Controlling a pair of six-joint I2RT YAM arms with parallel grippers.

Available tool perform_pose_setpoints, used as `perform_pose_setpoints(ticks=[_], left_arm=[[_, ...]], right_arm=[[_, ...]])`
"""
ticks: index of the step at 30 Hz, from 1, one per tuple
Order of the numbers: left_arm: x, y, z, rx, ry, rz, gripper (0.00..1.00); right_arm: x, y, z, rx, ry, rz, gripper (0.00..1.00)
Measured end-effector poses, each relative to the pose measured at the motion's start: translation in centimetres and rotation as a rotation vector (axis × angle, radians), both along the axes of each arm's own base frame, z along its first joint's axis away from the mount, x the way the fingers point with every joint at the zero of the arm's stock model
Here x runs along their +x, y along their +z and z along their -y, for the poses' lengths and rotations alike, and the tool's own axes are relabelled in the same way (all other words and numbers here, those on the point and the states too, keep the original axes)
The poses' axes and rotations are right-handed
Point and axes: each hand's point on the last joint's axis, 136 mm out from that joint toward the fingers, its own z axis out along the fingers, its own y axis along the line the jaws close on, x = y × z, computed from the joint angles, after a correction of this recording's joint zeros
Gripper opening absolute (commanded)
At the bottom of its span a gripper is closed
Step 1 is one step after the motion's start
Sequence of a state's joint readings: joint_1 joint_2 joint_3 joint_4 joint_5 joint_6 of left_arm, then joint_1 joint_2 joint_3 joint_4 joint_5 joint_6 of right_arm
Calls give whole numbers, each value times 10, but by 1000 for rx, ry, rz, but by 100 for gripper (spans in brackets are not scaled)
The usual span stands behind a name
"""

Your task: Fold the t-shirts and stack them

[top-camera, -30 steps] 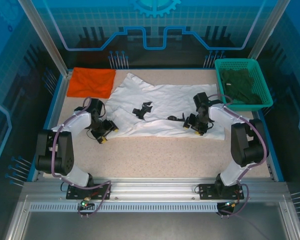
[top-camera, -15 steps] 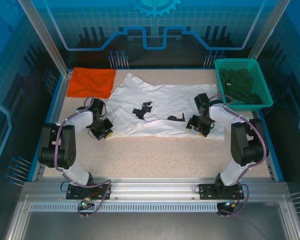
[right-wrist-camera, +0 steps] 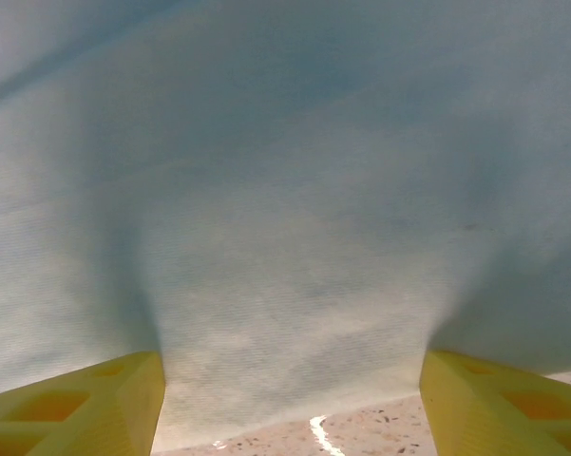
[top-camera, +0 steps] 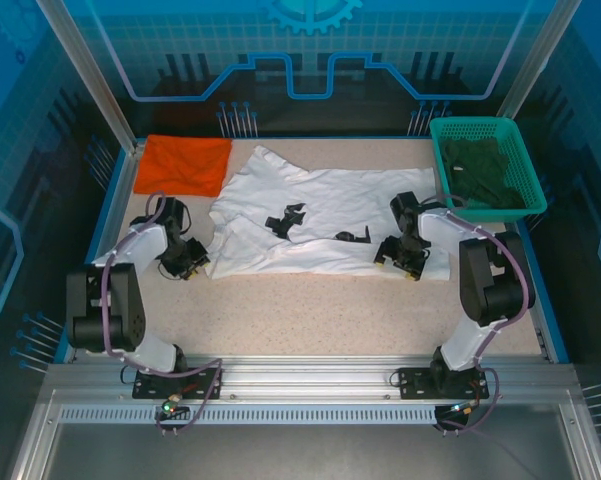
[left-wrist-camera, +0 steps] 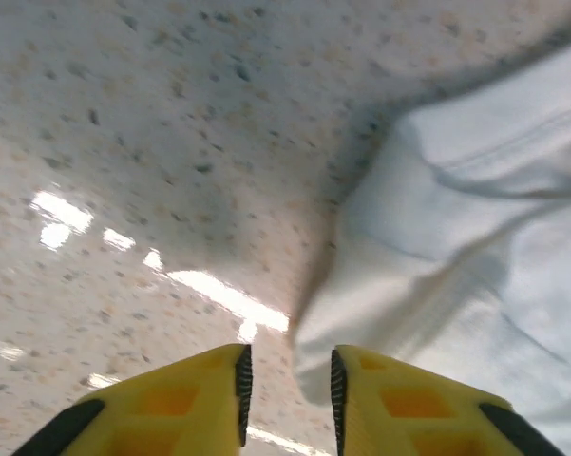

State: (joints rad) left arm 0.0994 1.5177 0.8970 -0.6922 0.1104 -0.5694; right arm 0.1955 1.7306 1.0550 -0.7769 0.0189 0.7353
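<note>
An orange t-shirt [top-camera: 185, 163] is laid flat at the far left corner of the worktop [top-camera: 330, 310]. The left fingers [left-wrist-camera: 209, 399] are set narrowly apart at the left edge of the white t-shirt [top-camera: 320, 215], which is spread mid-worktop. The right fingers [right-wrist-camera: 85, 408] are held wide over its right part. Dark green cloth [top-camera: 485, 170] is piled in a green basket [top-camera: 495, 213] at far right.
</note>
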Motion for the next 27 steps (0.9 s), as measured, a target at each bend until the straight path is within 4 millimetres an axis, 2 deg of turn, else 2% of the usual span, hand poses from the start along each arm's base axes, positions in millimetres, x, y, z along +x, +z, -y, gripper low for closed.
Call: perform_pose_setpoints(ticks=[6, 10, 14, 19, 22, 27], left_arm=[[-6, 4, 29, -158, -22, 54, 42], [-8, 3, 39, -199, -43, 55, 43], [-5, 0, 44, -203, -71, 63, 43], [-7, -11, 44, -182, -98, 32, 53], [-3, -9, 41, -154, -113, 46, 57], [9, -1, 41, -93, -162, 83, 58]], right_arm=[[1, 10, -3, 21, 12, 37, 77], [6, 16, -6, 44, 17, 67, 77], [6, 16, -9, 60, 18, 71, 77], [5, 14, -10, 67, 20, 70, 77], [4, 16, -10, 68, 26, 76, 77], [2, 20, -8, 71, 22, 91, 77]])
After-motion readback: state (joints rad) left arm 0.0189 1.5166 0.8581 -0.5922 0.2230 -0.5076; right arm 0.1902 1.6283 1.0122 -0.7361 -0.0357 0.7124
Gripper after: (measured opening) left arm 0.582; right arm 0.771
